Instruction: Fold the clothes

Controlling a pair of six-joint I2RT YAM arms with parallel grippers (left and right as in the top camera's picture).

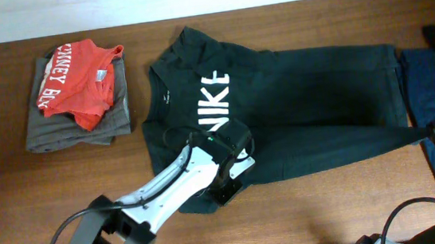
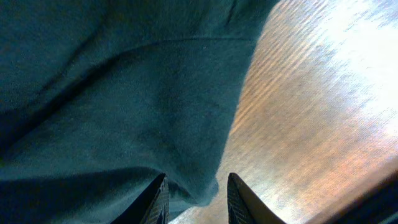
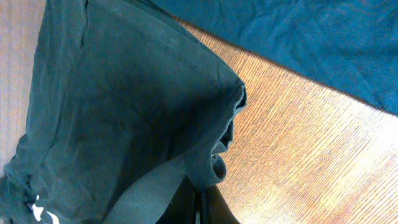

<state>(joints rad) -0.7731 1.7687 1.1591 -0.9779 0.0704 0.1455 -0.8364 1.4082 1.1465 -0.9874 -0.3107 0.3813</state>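
Our left end effector is standing open astride the T-shirt edge; our right end effector is pinching its bunched corner; we are seeing the shirt lying spread across the table.

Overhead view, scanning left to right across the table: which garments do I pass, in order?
Grey folded pile with the red tee on top → dark NIKE T-shirt → blue garment.
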